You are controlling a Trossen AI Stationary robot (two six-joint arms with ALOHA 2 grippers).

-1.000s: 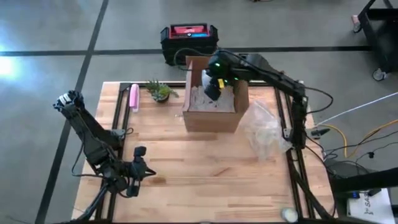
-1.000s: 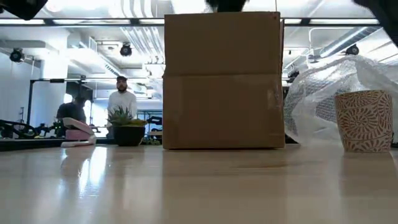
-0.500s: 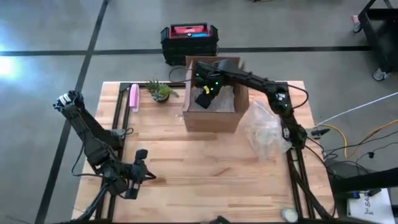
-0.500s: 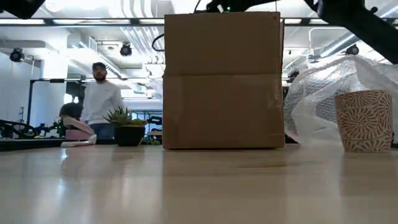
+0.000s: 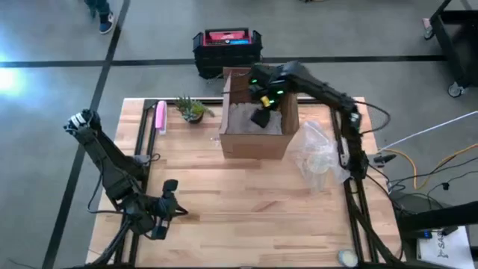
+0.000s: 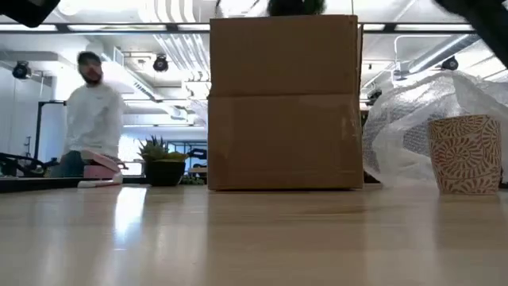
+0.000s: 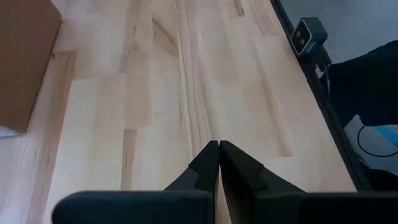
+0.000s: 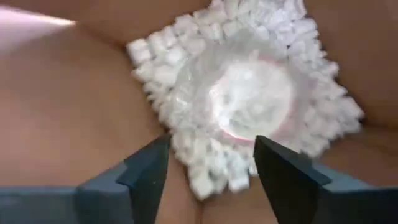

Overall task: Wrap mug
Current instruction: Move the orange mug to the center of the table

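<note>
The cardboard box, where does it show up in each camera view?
High view: cardboard box at the table's far middle, right gripper inside it.
Low view: centre, filling the middle.
Left wrist view: brown corner at the edge.
Right wrist view: its inner walls around packing peanuts.
Shared landmark: bubble wrap beside it.

left tool (image 5: 166,204): fingers together, parked low | right tool (image 5: 261,112): fingers apart, reaching down

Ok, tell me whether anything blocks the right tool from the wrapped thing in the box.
Nothing visible does. The right tool hangs open inside the box, directly over the bubble-wrapped bundle nested in packing peanuts. The gap between them looks clear. The left tool waits shut over bare table.
</note>
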